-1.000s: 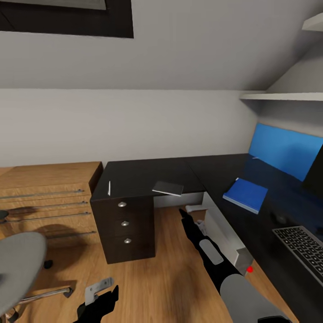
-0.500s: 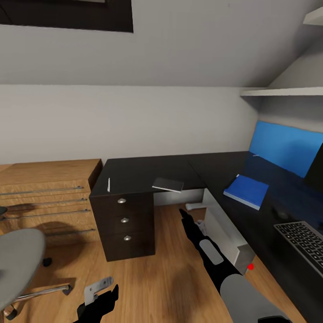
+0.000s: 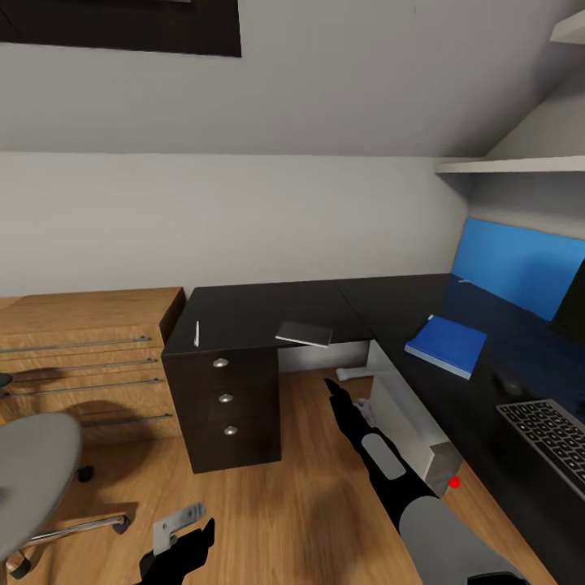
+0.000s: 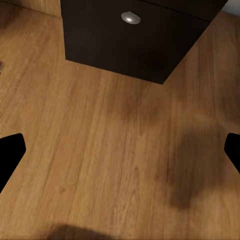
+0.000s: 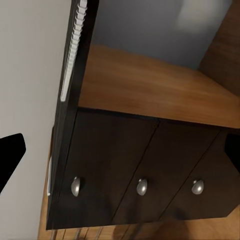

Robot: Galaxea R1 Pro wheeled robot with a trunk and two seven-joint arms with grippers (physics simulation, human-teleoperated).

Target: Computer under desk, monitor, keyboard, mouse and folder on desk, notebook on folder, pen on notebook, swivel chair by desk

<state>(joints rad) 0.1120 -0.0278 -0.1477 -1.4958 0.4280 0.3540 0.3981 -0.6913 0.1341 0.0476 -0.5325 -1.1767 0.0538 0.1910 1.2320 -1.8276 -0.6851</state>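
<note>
1. At the far left, the swivel chair (image 3: 32,471) shows a grey seat and a bit of chrome base, standing on the wood floor (image 3: 284,504) well apart from the desk.
2. Behind it a light oak chest of drawers (image 3: 85,349) stands against the pale wall (image 3: 244,219), touching the desk's dark drawer unit (image 3: 226,402) with three round metal knobs.
3. The left gripper (image 3: 180,546) hangs low over the floor; the left wrist view shows its black fingertips (image 4: 10,152) spread wide, holding nothing.
4. On the glossy black desk (image 3: 260,313), the pen (image 3: 197,334) lies near the left edge, and the notebook (image 3: 304,333) sits at the front edge, slightly overhanging.
5. The right gripper (image 3: 335,392) reaches forward below the desk edge, jaws apart and empty in its wrist view.
6. The computer (image 3: 414,422) lies under the desk, its red light beside the right arm.
7. Further right the folder (image 3: 447,345) lies on the desk, then the mouse (image 3: 510,386), keyboard (image 3: 548,439) and the monitor (image 3: 570,313) edge before the blue back panel (image 3: 512,264).
8. No readable writing anywhere.
</note>
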